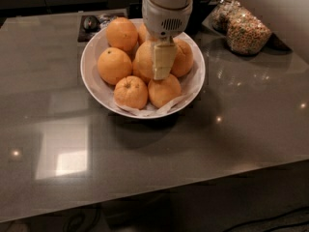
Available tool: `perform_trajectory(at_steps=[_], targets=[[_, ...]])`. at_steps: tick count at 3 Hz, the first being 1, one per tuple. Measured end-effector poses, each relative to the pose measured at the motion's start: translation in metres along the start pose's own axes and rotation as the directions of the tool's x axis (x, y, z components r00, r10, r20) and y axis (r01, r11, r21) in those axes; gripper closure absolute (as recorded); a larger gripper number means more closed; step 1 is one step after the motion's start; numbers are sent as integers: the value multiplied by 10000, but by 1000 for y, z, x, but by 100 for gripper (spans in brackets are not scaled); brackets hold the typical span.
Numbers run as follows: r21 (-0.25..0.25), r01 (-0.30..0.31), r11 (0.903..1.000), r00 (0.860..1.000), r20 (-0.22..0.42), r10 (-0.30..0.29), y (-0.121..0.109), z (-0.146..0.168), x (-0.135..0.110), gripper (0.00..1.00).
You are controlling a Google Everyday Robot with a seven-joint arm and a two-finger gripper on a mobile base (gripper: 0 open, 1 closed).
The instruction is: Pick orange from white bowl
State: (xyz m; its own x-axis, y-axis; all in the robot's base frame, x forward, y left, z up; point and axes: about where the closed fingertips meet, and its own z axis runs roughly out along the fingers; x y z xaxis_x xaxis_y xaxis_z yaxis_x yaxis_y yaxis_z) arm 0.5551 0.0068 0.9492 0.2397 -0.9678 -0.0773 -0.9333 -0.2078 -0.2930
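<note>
Camera view: gripper (163, 67) inside white bowl (90, 77)

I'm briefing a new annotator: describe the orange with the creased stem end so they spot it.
On the grey table, find the white bowl, where the gripper hangs over the middle. The small orange sits at the near-left rim, alone showing a puckered, creased stem end.
</note>
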Motion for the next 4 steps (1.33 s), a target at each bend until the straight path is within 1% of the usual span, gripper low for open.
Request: perform_trajectory(at_steps=[1,2,3,4], targets=[[965,-95,9953,9989,474,49,6,-43,-3,100],[1590,46,9873,9938,1090,-222,20,-85,-9,100],[1799,360,9830,9809,1820,-693,40,-114,-15,100],[1663,548,9845,9659,2411,-945,61,-129,-20,100]])
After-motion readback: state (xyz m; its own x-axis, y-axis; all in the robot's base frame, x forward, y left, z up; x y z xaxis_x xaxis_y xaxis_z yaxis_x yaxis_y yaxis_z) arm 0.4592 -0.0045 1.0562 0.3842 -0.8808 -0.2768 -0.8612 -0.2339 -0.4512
